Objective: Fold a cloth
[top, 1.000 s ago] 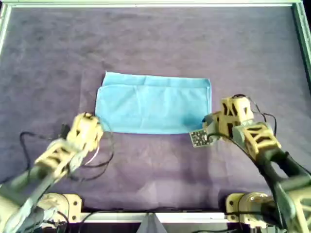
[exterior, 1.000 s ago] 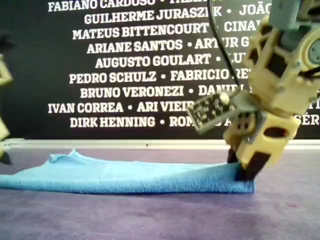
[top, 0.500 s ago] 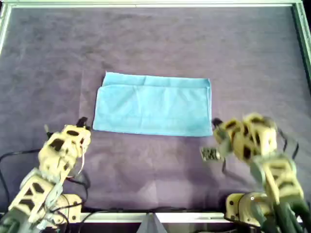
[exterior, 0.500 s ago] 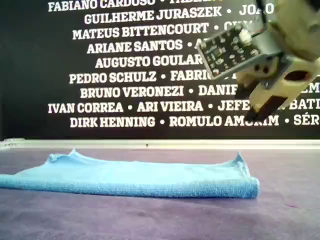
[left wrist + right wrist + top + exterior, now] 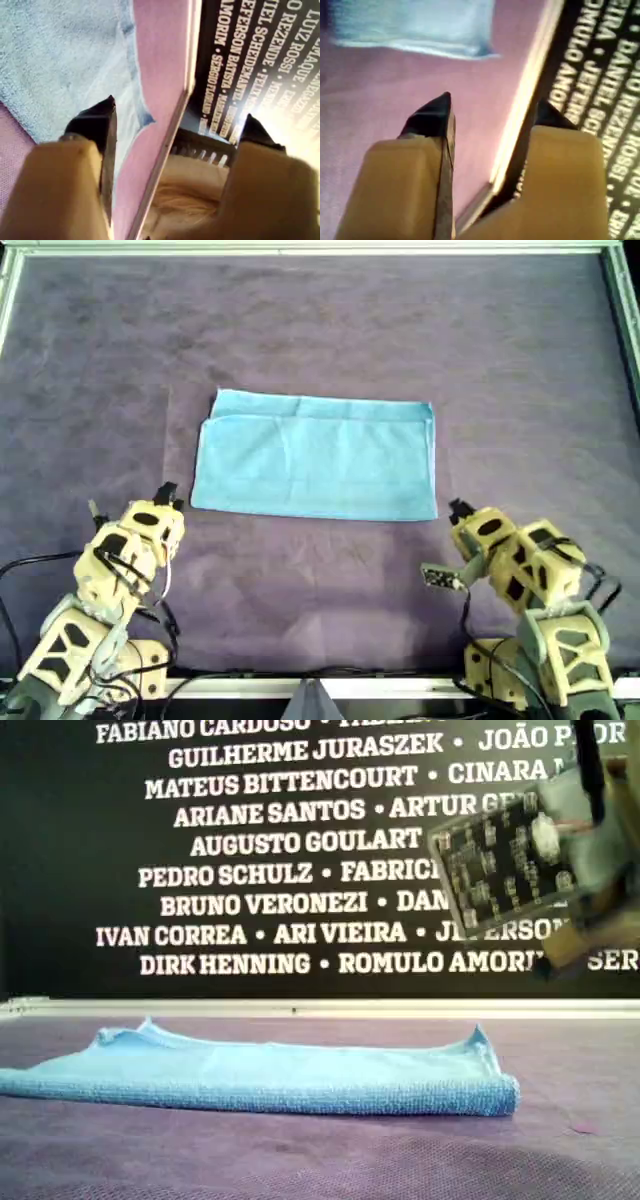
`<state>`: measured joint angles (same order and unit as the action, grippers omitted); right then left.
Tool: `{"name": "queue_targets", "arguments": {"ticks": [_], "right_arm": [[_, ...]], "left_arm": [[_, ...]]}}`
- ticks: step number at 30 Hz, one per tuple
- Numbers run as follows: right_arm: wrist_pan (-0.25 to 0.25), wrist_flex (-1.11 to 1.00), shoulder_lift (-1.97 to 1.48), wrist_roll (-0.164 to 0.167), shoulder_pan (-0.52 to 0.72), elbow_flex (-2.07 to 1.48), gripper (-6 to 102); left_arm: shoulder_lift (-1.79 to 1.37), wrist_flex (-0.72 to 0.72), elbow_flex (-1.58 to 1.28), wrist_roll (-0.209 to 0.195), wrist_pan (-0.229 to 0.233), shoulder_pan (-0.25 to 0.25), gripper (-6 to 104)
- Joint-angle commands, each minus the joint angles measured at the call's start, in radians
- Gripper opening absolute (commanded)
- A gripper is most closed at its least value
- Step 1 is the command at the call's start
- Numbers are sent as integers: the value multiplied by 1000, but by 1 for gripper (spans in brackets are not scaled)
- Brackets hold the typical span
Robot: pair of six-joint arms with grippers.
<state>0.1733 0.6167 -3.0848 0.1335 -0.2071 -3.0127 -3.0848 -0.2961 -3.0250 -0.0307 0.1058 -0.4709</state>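
The light blue cloth (image 5: 315, 455) lies folded into a wide rectangle on the purple covering, with a second layer edge showing along its far side. In the exterior view the cloth (image 5: 270, 1070) rests flat, its right corner slightly raised. My left gripper (image 5: 130, 502) hovers just off the cloth's near left corner in the overhead view, open and empty. My right gripper (image 5: 462, 512) is near the overhead view's lower right cloth corner, apart from it, also open and empty. The wrist views show the left gripper (image 5: 177, 115) over the cloth (image 5: 50, 50) edge and the right gripper (image 5: 494, 102) well back from the cloth (image 5: 420, 25).
The purple table covering (image 5: 320, 320) spreads all around the cloth inside a pale metal frame (image 5: 300, 250). A black banner (image 5: 250, 870) with white names stands behind the table. A small circuit board (image 5: 510, 860) on the right arm hangs blurred at the exterior view's right.
The right gripper has let go of the cloth's corner, risen and drawn back toward the overhead view's bottom edge. The left arm pulled back too. The cloth has stayed flat.
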Motion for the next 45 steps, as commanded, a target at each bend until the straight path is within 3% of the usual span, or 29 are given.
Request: {"name": "queue_targets", "arguments": {"ticks": [1,9,16,22,26,45], "right_arm": [[3,-20,-21,-11,0,3,65],[5,34,118,2,-5,69,66],[-6,34,695,3,-32,351,67],[6,31,1012,-8,-32,526,81],[6,29,1063,-14,-32,589,85],[8,28,1368,-15,-35,841,85]], "left_arm": [[-18,2,17,3,5,6,88],[-18,2,17,3,5,6,88],[-18,2,17,3,5,5,88],[-17,2,17,3,5,5,88],[-17,2,17,3,5,5,88],[-17,2,17,3,5,5,88]]}}
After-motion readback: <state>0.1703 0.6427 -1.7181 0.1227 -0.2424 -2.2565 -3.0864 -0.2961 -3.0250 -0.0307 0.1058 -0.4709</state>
